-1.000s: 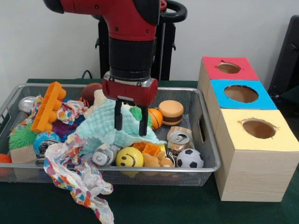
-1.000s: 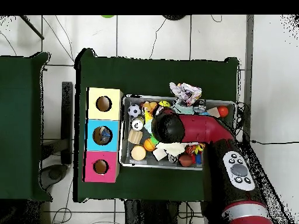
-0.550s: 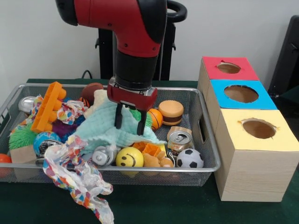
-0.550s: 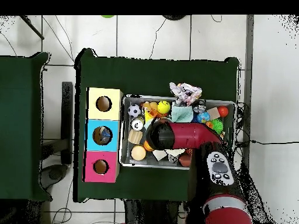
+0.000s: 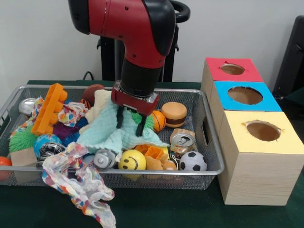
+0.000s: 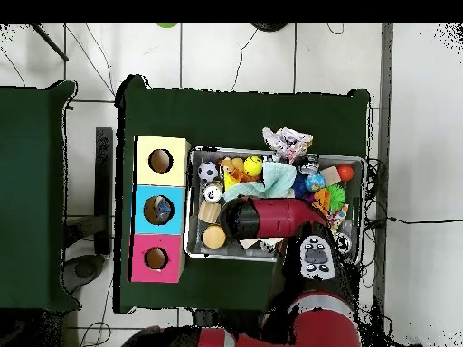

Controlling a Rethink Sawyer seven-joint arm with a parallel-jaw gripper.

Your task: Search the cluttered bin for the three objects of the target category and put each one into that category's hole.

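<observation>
Just fingers [image 5: 129, 124] over mint cloth [image 5: 108, 134]

cloth [image 5: 111, 133] mint green | ball [image 5: 131, 160] yellow, smiley | boxes [image 5: 247, 128] red, blue, yellow

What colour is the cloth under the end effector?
Pale mint green cloth, clearest in the front view, below the end effector.
</observation>
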